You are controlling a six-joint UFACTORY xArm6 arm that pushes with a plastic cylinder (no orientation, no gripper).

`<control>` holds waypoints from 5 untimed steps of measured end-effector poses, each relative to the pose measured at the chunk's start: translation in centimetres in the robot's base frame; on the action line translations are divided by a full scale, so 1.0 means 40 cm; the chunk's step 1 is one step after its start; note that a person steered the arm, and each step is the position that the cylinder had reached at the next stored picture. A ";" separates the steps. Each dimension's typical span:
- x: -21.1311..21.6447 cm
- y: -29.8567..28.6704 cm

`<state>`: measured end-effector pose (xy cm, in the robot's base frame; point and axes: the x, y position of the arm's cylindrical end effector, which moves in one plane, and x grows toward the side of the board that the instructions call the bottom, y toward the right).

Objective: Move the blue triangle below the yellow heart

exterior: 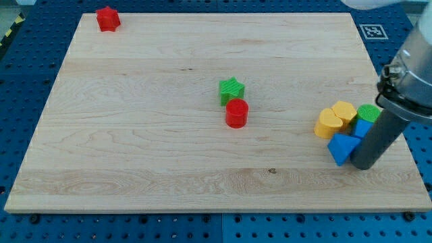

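The blue triangle (pixel 343 148) lies near the board's right edge, just below the yellow heart (pixel 329 123) and touching it or nearly so. My tip (pixel 365 165) stands at the triangle's right side, touching it. A second yellow block (pixel 345 111), a blue block (pixel 363 127) and a green round block (pixel 368 113) are packed around the heart's right; the rod hides part of the blue and green ones.
A green star (pixel 231 90) and a red cylinder (pixel 237 113) sit together at the board's middle. A red star-like block (pixel 107 18) is at the top left corner. The board's right edge (pixel 413 162) is close to the rod.
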<state>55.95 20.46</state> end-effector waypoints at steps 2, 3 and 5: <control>-0.004 -0.046; -0.027 -0.037; -0.083 -0.049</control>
